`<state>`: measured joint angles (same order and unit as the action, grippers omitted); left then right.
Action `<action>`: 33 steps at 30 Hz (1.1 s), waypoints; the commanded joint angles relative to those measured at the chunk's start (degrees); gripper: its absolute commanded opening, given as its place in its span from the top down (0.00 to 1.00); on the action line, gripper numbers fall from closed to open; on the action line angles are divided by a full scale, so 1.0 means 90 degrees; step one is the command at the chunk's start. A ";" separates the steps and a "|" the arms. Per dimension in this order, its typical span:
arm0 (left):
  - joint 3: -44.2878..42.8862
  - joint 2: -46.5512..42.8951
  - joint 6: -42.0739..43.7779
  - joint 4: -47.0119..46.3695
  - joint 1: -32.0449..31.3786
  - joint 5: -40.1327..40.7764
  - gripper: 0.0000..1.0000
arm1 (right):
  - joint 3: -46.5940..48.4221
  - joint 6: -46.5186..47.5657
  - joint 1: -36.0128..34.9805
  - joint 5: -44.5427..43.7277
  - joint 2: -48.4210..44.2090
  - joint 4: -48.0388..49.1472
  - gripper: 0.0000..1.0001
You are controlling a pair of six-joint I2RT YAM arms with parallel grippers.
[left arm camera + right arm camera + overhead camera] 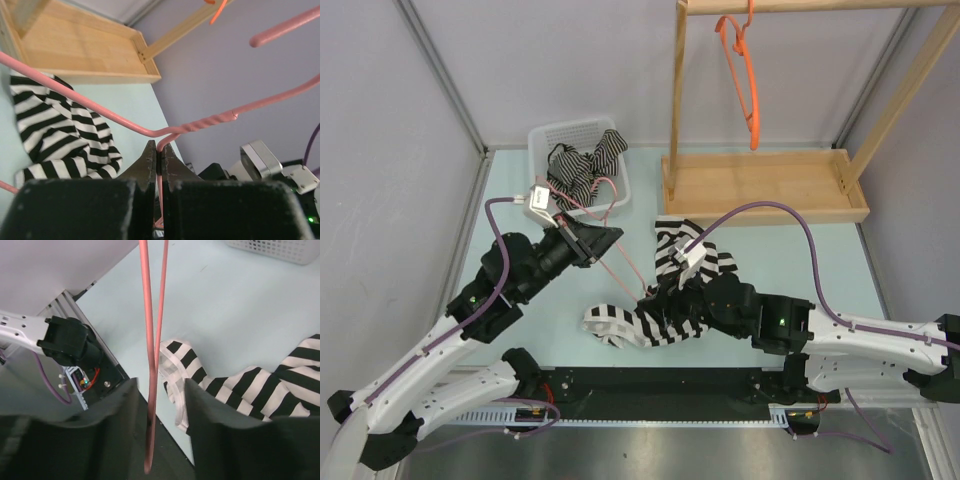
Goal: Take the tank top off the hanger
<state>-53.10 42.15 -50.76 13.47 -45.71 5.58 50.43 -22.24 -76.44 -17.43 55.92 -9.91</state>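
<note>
Grey walls (520, 60) close in a pale teal table (760, 260). At its back right stands a wooden rack (770, 185) with a tray base, and an orange hanger (745, 70) hangs from its top bar. At the back left sits a white basket (545, 140) holding striped clothes (582, 165).

The striped tank top (620, 325) lies crumpled on the table in the middle. It runs from just in front of the rack toward the near edge and is partly hidden under the right arm (860, 340).

That arm stretches in low from the near right. Its end effector (161, 387) points left, nearly level, over the cloth with the jaws apart. The two wires of a pink hanger (210, 120) pass between them, close to one finger, and are not clamped.

The left arm (450, 340) reaches in from the near left, its wrist raised near the basket. Its end effector (159, 150) is pinched together on the pink hanger just below the twisted neck and holds it above the table.

One hanger wire crosses over the striped cloth. Whether it threads through the top cannot be told.
</note>
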 commanded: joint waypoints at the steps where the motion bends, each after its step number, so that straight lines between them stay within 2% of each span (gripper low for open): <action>1: 0.0304 -0.0016 -0.0717 -0.0978 0.0030 -0.0911 1.00 | -0.0057 -0.0116 -0.0051 -0.0299 0.0095 0.0389 0.65; 2: 0.0353 0.0062 -0.0785 -0.1018 0.0021 -0.1000 1.00 | -0.0057 -0.0146 -0.0051 -0.0416 0.0095 0.0350 0.72; 3: 0.0363 0.0101 -0.0776 -0.1057 0.0030 -0.1088 1.00 | -0.0067 -0.0194 -0.0041 -0.0533 0.0056 0.0282 0.93; 4: 0.0382 0.0140 -0.0756 -0.1145 0.0021 -0.1273 1.00 | -0.0057 -0.0321 -0.0041 -0.0679 0.0027 0.0068 1.00; 5: 0.0421 0.0160 -0.0640 -0.1184 0.0021 -0.1323 0.99 | -0.0067 -0.0399 -0.0041 -0.0951 -0.0022 -0.0050 1.00; 8: 0.0325 0.0219 -0.0309 -0.0952 0.0030 -0.1295 0.58 | -0.0183 -0.0731 -0.0041 -0.1381 -0.0304 -0.0499 1.00; 9: 0.0266 0.0248 -0.0201 -0.0796 0.0030 -0.1275 0.34 | -0.0242 -0.0848 -0.0032 -0.1490 -0.0402 -0.0636 1.00; 12: 0.0148 0.0200 0.0239 -0.0375 0.0040 -0.1255 0.13 | -0.0506 -0.1414 0.0095 -0.1618 -0.0929 -0.1104 1.00; 16: 0.0158 -0.0015 0.0639 -0.0160 0.0050 -0.1119 0.08 | -0.0867 -0.2273 0.0621 -0.1210 -0.1728 -0.2032 1.00; 18: 0.0158 -0.0142 0.0766 -0.0004 0.0040 -0.0925 0.06 | -0.1013 -0.2818 0.1186 -0.0936 -0.2129 -0.2634 1.00; 22: 0.0109 -0.0211 0.0962 0.0056 0.0050 -0.0816 0.06 | -0.0839 -0.3046 0.2193 -0.0273 -0.2648 -0.3311 1.00; 25: 0.0070 -0.0085 0.1099 0.0027 0.0050 -0.1010 0.05 | -0.0381 -0.2658 0.3227 0.0022 -0.2630 -0.3878 1.00; 29: -0.0105 0.0277 0.1265 0.0036 0.0040 -0.1615 0.04 | 0.0498 -0.1652 0.4789 0.0636 -0.1949 -0.4396 1.00; 30: -0.0164 0.0335 0.1314 0.0036 0.0040 -0.1897 0.04 | 0.0838 -0.1186 0.5605 0.1141 -0.1791 -0.4426 1.00; 32: -0.0184 0.0492 0.1343 0.0046 0.0040 -0.2104 0.03 | 0.1123 -0.0744 0.6429 0.1797 -0.1373 -0.4349 1.00; 33: -0.0184 0.0541 0.1363 0.0055 0.0040 -0.2269 0.02 | 0.1434 -0.0413 0.7129 0.2583 -0.1254 -0.4271 1.00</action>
<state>-52.47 45.30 -41.25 14.28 -45.45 -8.01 55.70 -37.52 -25.76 -10.33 40.14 -48.47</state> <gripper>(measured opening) 0.967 0.035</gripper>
